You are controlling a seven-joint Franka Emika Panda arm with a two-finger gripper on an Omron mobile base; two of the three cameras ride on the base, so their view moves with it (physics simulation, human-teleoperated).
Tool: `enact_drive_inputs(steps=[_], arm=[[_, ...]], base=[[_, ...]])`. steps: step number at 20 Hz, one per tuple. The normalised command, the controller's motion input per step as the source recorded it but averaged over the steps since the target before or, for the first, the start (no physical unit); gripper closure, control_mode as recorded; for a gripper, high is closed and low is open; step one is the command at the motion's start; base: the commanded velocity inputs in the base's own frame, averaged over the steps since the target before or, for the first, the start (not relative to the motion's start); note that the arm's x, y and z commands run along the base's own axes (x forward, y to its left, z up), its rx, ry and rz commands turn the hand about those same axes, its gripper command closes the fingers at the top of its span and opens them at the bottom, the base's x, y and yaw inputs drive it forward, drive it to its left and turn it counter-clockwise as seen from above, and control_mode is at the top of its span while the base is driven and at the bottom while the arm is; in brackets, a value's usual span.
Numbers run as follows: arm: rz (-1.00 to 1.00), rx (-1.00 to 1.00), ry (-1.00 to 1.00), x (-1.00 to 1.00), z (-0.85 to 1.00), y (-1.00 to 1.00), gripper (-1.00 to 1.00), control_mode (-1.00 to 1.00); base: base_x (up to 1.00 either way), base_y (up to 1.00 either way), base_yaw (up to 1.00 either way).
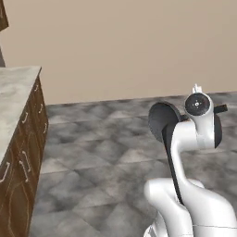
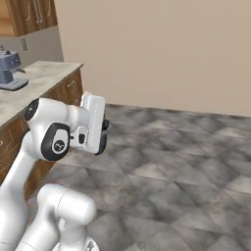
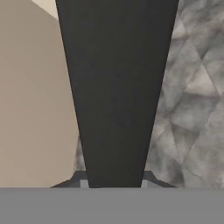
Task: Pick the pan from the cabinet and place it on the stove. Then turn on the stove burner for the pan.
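The pan's straight dark handle runs up the middle of the hand view from between my gripper, which is shut on it. In the left base view the pan shows as a dark round disc held in the air beside my upper arm, tipped on its side over the floor. A corner of the brown wooden cabinet hangs on the wall at the upper left of the right base view. The stove is out of view.
A stone-topped counter with patterned brown lower cabinets runs along the left. A grey coffee machine stands on it. Grey tiled floor spreads ahead to a beige wall.
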Motion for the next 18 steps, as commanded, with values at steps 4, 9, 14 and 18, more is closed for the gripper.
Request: enact_drive_inputs(steps=[4, 9, 14, 18], arm=[[0.0, 0.0, 0.0, 0.0, 0.0, 0.0, 1.0, 1.0], [0.0, 0.0, 0.0, 0.0, 0.0, 0.0, 1.0, 1.0], [0.0, 0.0, 0.0, 0.0, 0.0, 0.0, 1.0, 1.0], [0.0, 0.0, 0.0, 0.0, 0.0, 0.0, 1.0, 1.0]], base=[[0.0, -0.01, -0.44], [0.0, -0.01, -0.43], [0.0, 0.0, -0.43], [0.0, 0.0, -0.43]])
